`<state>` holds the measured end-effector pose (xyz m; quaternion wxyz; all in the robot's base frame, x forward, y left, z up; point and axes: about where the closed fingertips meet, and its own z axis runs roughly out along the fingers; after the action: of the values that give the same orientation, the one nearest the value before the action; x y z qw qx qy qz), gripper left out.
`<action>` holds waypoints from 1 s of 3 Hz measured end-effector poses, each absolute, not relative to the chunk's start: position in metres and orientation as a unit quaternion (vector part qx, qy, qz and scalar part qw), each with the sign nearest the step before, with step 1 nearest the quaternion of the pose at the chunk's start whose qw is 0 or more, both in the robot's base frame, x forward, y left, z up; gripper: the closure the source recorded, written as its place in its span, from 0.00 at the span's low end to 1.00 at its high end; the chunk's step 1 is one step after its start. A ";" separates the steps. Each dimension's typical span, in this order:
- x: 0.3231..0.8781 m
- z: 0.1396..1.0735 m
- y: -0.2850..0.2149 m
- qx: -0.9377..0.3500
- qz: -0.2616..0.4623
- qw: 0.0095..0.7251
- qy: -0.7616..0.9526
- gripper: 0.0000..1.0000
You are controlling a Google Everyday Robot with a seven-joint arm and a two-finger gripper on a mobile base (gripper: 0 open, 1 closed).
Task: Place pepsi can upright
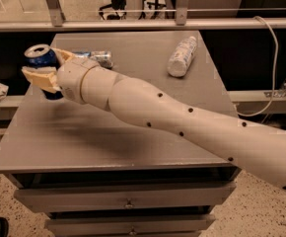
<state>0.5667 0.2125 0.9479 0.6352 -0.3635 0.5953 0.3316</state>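
Note:
My gripper is at the left edge of the grey table, at the end of my long cream arm that reaches in from the lower right. It is shut on the pepsi can, a dark blue can with a silver top. The can is held roughly upright, top tilted slightly toward the camera, with its base low over the table's left edge. The tan fingers hide the can's middle, but the base is clear of the table.
A silvery pale-blue can lies on its side just behind my wrist. A clear plastic bottle lies at the table's back right. A rail runs behind the table. A white cable hangs at the right. Drawers sit below the tabletop.

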 end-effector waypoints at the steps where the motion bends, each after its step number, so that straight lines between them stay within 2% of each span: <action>1: 0.568 0.953 0.216 -0.370 0.335 0.632 0.593 1.00; 3: 0.559 0.936 0.208 -0.363 0.352 0.620 0.600 1.00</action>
<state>0.5594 0.2079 0.9360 0.6201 -0.3627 0.6000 0.3519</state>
